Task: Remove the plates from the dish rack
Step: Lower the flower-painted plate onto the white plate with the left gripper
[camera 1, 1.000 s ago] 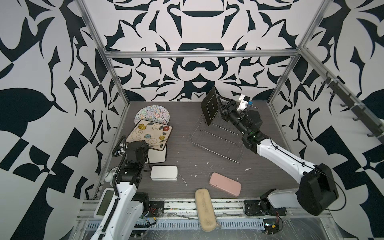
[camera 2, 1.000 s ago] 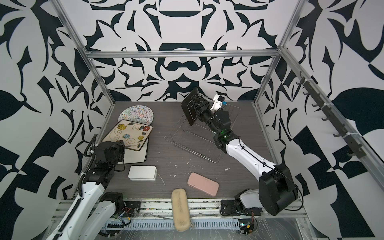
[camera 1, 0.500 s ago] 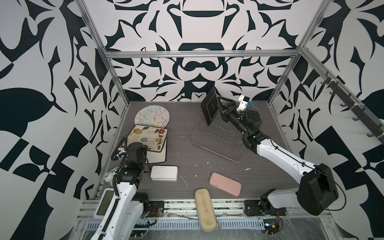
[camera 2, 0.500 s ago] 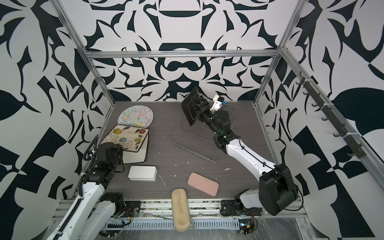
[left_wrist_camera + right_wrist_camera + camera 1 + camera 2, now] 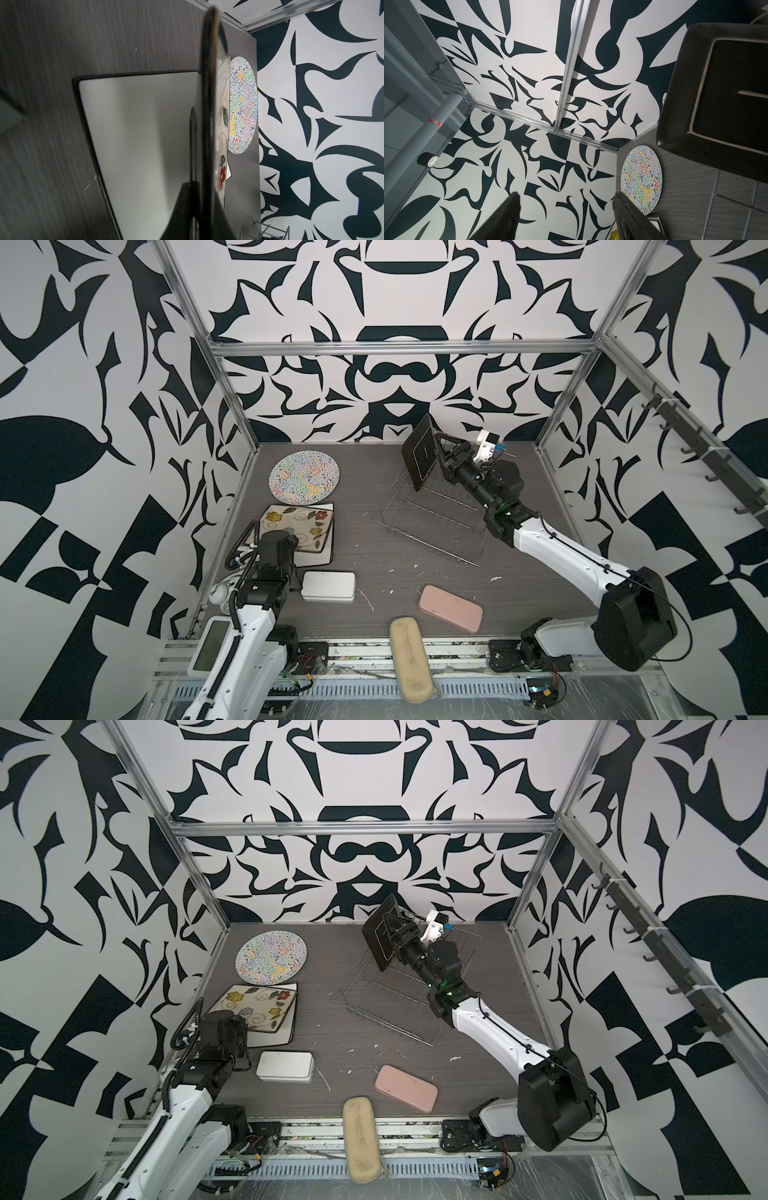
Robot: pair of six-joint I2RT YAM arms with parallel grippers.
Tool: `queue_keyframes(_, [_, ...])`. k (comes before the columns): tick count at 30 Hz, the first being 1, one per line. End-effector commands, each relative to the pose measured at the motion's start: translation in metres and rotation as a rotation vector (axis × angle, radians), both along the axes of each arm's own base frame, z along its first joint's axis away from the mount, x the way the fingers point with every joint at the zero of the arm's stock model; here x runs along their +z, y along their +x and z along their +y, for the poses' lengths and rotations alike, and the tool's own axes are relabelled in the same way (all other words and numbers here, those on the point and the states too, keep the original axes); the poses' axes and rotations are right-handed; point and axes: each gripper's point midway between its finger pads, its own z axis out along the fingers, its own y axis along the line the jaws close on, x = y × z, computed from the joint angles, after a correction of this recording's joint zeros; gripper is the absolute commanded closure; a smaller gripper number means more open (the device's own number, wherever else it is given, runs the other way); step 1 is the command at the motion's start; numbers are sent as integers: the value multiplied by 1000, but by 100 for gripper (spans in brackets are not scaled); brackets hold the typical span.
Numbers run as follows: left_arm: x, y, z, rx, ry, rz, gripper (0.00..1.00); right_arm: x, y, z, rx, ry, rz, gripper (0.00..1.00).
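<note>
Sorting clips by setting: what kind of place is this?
Probably a robot lab cell, not a kitchen: metal frame, black-and-white printed walls, and a left arm and right arm mounted on the front rail.

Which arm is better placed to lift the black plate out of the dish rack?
Right. The right pincer is open beside the black plate standing in the dish rack; the left pincer is far off, shut on the flowered plate.

Up close, the left fingers [image 5: 185, 212] and flowered plate [image 5: 208, 108] blur together; the black plate [image 5: 726, 93] runs off the picture's edge.
</note>
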Motion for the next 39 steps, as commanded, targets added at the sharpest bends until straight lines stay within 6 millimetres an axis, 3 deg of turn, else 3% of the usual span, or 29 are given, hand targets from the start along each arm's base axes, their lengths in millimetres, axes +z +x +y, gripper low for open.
queue_keyframes(1, [47,20,5,57,-41,-212,100,26,-9,-4,7,15,-78,26])
queue_keyframes(39, [22,9,8,111,-83,-139,99,22,-7,-6,-1,7,-58,26])
